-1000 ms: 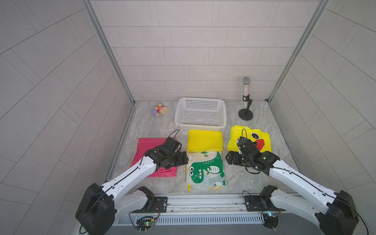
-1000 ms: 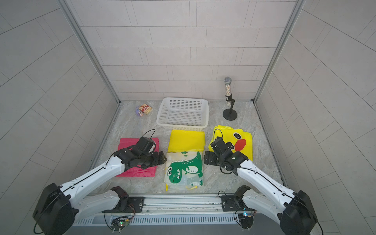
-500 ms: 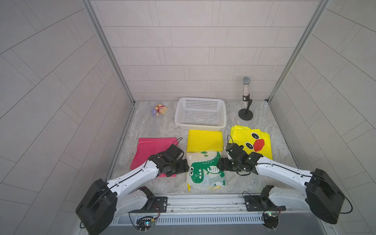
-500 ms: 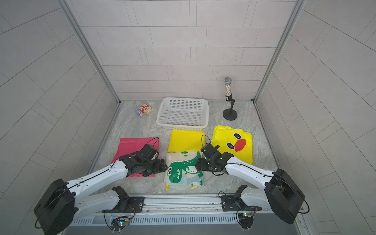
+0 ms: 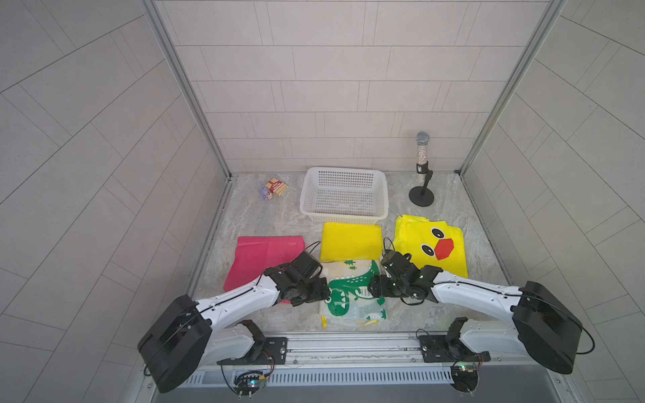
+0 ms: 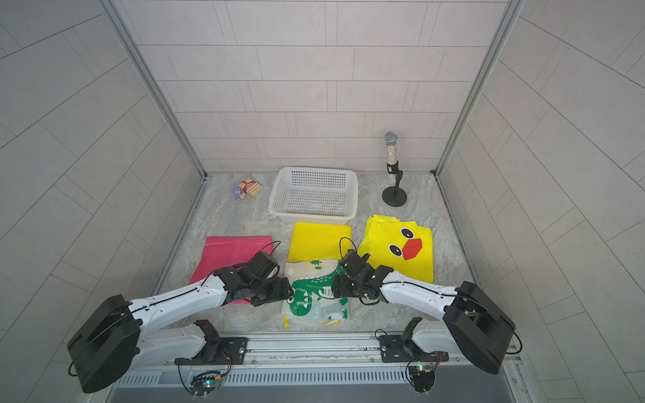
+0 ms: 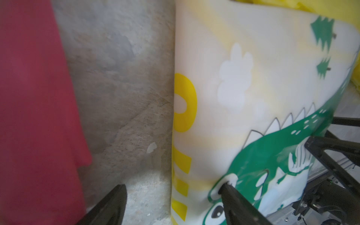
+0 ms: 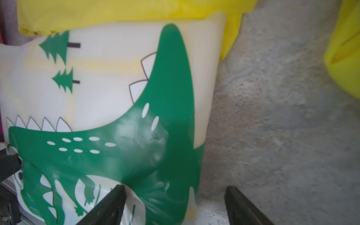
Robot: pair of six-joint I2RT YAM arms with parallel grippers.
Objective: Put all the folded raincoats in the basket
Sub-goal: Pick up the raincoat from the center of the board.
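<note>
The folded dinosaur raincoat (image 5: 352,296) is lying flat on the tabletop (image 5: 265,223), its far edge meeting a plain yellow raincoat (image 5: 350,240), with the basket (image 5: 343,219) sitting just beyond that. The left jaws are standing spread, straddling the dinosaur raincoat's left edge. The right jaws are gaping across its right edge.

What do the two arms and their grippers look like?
The left arm and right arm match: white link shells, a thin black cable along each, bulky black rounded joint housings. The left gripper and right gripper are black with slim flat fingers; a black cable loops above each wrist.
</note>
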